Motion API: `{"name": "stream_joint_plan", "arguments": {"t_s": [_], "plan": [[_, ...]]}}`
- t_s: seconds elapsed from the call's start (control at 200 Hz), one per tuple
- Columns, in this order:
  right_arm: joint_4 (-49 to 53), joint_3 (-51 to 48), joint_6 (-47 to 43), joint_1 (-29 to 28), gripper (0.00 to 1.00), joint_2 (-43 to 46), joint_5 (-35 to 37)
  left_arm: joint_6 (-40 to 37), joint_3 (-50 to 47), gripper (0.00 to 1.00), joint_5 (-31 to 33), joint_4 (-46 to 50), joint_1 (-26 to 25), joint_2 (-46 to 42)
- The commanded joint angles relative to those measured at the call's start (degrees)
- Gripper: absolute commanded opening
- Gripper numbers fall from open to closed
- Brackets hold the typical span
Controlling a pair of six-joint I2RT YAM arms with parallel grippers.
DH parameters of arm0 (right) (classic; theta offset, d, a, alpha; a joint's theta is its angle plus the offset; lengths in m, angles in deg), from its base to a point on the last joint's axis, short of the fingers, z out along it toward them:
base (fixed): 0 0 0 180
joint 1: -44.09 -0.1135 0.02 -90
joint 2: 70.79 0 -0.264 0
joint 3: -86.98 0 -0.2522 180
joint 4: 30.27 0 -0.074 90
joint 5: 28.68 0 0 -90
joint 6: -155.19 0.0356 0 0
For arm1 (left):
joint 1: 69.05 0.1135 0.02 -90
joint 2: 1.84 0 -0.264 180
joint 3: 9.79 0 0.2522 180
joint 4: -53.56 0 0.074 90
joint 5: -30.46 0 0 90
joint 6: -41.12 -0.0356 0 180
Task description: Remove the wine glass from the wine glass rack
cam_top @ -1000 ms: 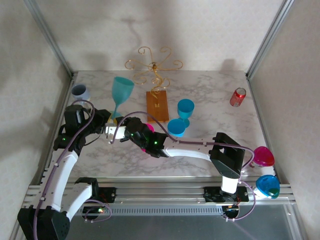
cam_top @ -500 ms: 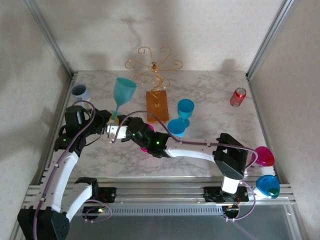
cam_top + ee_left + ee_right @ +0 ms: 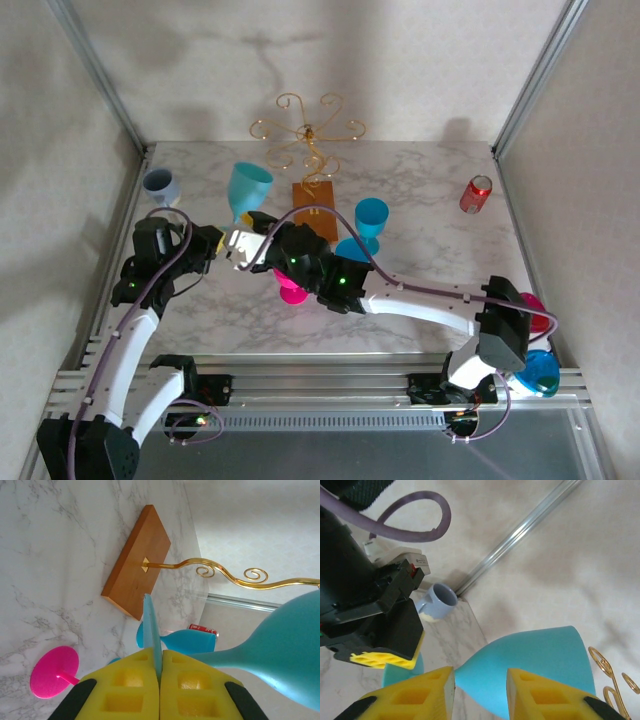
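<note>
The teal wine glass stands tilted left of the wine glass rack, apart from its gold wire arms. In the left wrist view my left gripper is shut on the thin edge of the glass's foot, with the bowl off to the right. My right gripper is open, its yellow fingers on either side of the narrow lower end of the bowl. From above, both the left gripper and the right gripper sit at the bottom of the glass, whose foot is hidden.
The rack's wooden base is just right of the grippers. A pink glass lies under the right arm, two blue glasses behind it. A grey mug is far left, a red can far right.
My right gripper has opened and slid up from the stem toward the bowl as the right arm rose. The teal glass has tipped and shifted slightly right. The left grip is unchanged.
</note>
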Motion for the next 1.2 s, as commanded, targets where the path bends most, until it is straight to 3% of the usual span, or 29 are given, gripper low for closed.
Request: {"name": "stream_joint_plan", "arguments": {"t_s": [0.0, 0.24, 0.32, 0.456, 0.581, 0.751, 0.931, 1.191], "plan": [[7.5, 3.4, 7.8, -0.9, 0.33, 3.4, -2.5, 0.6, -1.3, 0.00, 0.8, -3.3, 0.2, -1.1], [37.1, 23.9, 26.0, 4.2, 0.36, 2.5, -15.4, -3.5, -1.5, 0.00, 2.6, -3.6, 0.2, -2.2], [40.6, 28.3, 31.3, 6.8, 0.37, 2.4, -20.9, -4.5, -1.7, 0.00, 2.9, -3.3, 0.2, -2.5], [45.6, 35.3, 38.7, 12.1, 0.53, 0.6, -32.1, -5.2, -3.2, 0.00, 2.1, -5.6, 0.2, -3.4], [54.0, 46.2, 43.7, 16.6, 0.54, -5.6, -40.1, -7.5, -3.1, 0.00, 2.9, -5.0, 0.1, -4.3], [54.4, 50.8, 50.9, 22.4, 0.56, -11.2, -51.2, -8.6, -2.9, 0.00, 2.7, -5.0, 0.1, -4.7], [56.6, 54.6, 52.0, 23.6, 0.62, -15.6, -55.0, -9.1, -2.6, 0.00, 2.5, -5.0, 0.1, -5.0], [57.0, 55.4, 53.4, 23.7, 0.58, -18.8, -57.4, -10.4, -1.7, 0.00, 3.2, -3.3, 0.1, -5.5]]}}
